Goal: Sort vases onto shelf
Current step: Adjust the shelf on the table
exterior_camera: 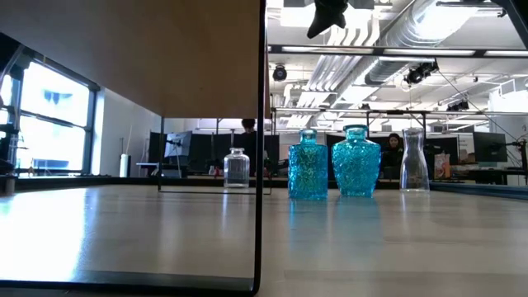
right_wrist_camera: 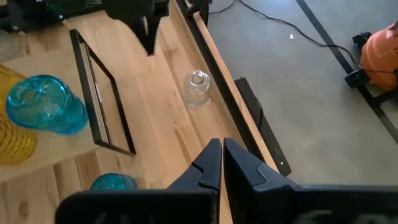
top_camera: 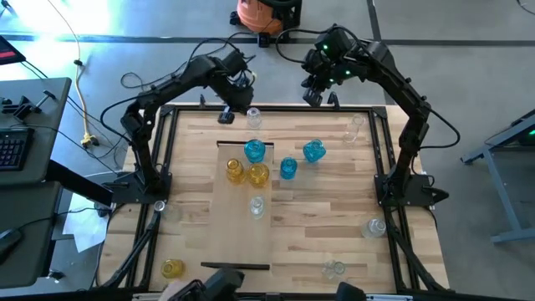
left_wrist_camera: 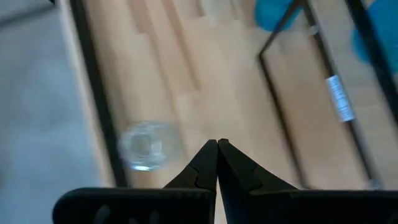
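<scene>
Jaws of both arms are seen pressed together and empty: left gripper (top_camera: 226, 115) hangs over the worktop's (top_camera: 334, 226) far edge beside a clear vase (top_camera: 253, 116); right gripper (top_camera: 311, 96) is raised past the far rim. On the shelf (top_camera: 242, 242) stand one blue vase (top_camera: 254, 150), two yellow vases (top_camera: 247, 173) and one clear; others are scattered on the worktop. Risks noted: shut jaws lowered onto the clear vase could tip it off the far edge; narrow necks may slip; crowded shelf vases may be knocked during placement.
</scene>
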